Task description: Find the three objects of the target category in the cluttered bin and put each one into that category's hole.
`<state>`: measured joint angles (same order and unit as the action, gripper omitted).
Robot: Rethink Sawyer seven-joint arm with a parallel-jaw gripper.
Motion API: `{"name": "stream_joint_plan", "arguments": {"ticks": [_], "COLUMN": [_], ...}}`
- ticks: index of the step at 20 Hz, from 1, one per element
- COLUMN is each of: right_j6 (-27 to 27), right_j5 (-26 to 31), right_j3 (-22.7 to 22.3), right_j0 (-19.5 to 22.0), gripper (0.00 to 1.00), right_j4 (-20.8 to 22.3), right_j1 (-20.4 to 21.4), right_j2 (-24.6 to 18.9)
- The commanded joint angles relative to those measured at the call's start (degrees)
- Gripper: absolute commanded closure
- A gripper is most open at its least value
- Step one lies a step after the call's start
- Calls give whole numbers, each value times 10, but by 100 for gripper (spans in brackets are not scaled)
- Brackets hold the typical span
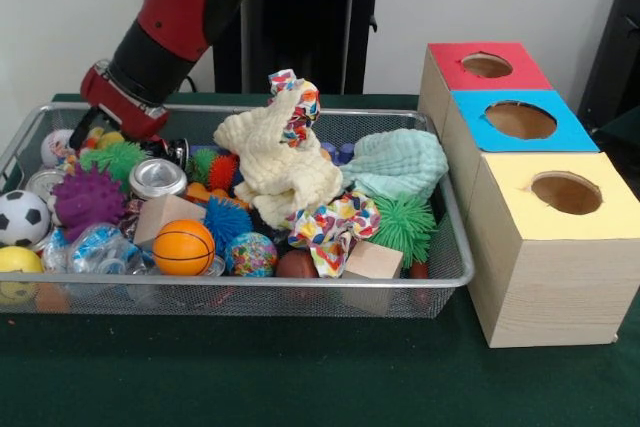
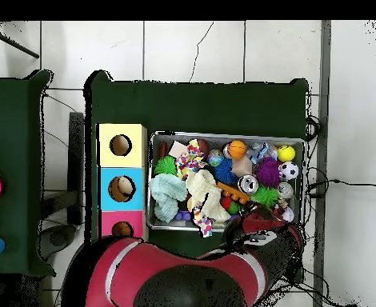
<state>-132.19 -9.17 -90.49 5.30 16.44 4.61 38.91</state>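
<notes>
The wire mesh bin (image 1: 300, 302) stands on the green table, packed with balls, cloths and blocks; it also shows in the overhead view (image 2: 299, 144). My gripper (image 1: 95, 130) is down in the bin's far left corner, among a green spiky ball (image 1: 118, 159) and small items; in the overhead view the gripper (image 2: 273, 213) is at the bin's lower right. It is open. No plush animal toy shows clearly; they are hidden in the clutter. The red-topped box's hole (image 1: 487, 65) is farthest in the box row; it also shows in the overhead view (image 2: 122, 229).
A blue-topped box (image 1: 520, 119) and a yellow-topped box (image 1: 565, 192) stand right of the bin. In the bin lie a cream cloth (image 1: 272, 162), a mint cloth (image 1: 402, 162), a patterned cloth (image 1: 335, 225), an orange ball (image 1: 184, 247), a soccer ball (image 1: 22, 217) and a purple spiky ball (image 1: 88, 197).
</notes>
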Motion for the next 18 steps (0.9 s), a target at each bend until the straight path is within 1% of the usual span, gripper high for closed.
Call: {"name": "stream_joint_plan", "arguments": {"ticks": [1, 3, 5, 6, 7, 8, 9, 10, 12, 13, 14, 15, 16, 17, 18], "right_j6": [-61, -60, -68, -70, -81, -87, -87, -81, -46, -14, 8, 40, 58, 83, 90], "right_j5": [-113, -142, -145, -143, -104, -90, -34, -9, 74, 119, 141, 172, 186, 221, 231], "right_j3": [57, 56, 44, 39, 15, 2, -31, -49, -94, -114, -122, -131, -136, -145, -149], "right_j0": [87, 131, 177, 183, 234, 251, 313, 334, 429, 478, 506, 532, 543, 563, 566], "gripper": [0, 0, 0, 0, 0, 0, 0, 0, 0, 0, 0, 0, 0, 0, 0], "right_j4": [-20, 37, 119, 138, 215, 243, 306, 315, 360, 361, 363, 348, 333, 303, 285], "right_j1": [-68, -41, -1, 11, 53, 69, 103, 115, 128, 119, 107, 93, 84, 66, 62], "right_j2": [-75, -139, -214, -228, -310, -340, -432, -464, -593, -655, -690, -722, -734, -757, -761]}}
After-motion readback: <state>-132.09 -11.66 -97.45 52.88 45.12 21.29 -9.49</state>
